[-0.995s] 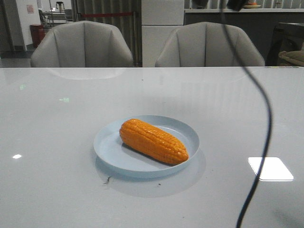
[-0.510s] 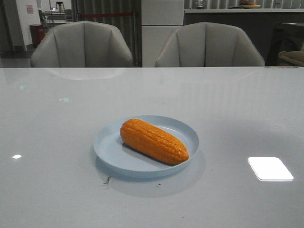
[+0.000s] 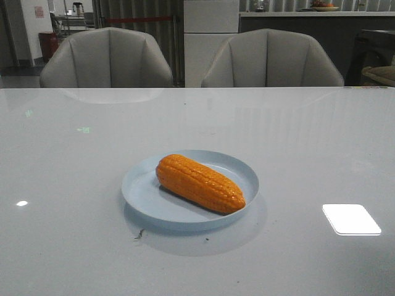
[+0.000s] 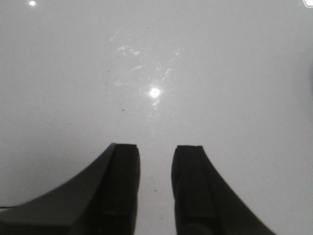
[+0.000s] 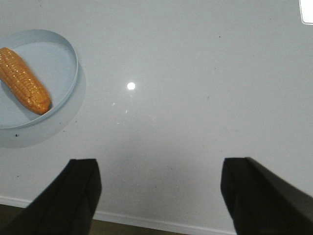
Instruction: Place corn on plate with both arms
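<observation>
The corn [image 3: 199,183] lies slantwise across the plate [image 3: 142,196], tapered end toward the right gripper [image 5: 159,196], which hangs wide open and nearer, while the left gripper [image 4: 155,188], narrowly parted and empty, sees only table, probably farther off

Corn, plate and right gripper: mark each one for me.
corn [image 3: 199,183], front view, middle of the cob.
plate [image 3: 141,196], front view, bare floor near its left rim.
right gripper [image 5: 161,191], right wrist view, midway between the spread fingertips.
</observation>
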You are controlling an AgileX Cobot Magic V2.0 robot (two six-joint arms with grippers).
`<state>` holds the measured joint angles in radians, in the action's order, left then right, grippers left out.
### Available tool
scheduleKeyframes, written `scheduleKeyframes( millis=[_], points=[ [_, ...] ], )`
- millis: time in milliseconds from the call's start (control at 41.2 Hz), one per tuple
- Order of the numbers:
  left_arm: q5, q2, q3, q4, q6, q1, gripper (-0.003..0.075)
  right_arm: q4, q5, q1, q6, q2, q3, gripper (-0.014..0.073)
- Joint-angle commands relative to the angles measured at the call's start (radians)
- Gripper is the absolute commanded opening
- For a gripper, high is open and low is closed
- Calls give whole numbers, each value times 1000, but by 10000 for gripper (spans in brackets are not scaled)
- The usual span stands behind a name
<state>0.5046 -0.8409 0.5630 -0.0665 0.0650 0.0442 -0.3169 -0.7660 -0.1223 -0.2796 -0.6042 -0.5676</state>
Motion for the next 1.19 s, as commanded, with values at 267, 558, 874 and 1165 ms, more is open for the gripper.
scheduleKeyframes(
  millis=[267, 558, 874, 1165],
  points=[
    [-64, 10, 27, 8, -11, 0, 160, -26, 62, -6, -10, 15, -22, 612],
    [-59, 6, 27, 25, -11, 0, 101, -26, 62, -6, -10, 15, -22, 612],
    [-59, 4, 27, 25, -11, 0, 101, -26, 62, -6, -10, 15, -22, 612],
    [-65, 4, 27, 40, -11, 0, 101, -26, 62, -6, -10, 15, -22, 612]
  ],
)
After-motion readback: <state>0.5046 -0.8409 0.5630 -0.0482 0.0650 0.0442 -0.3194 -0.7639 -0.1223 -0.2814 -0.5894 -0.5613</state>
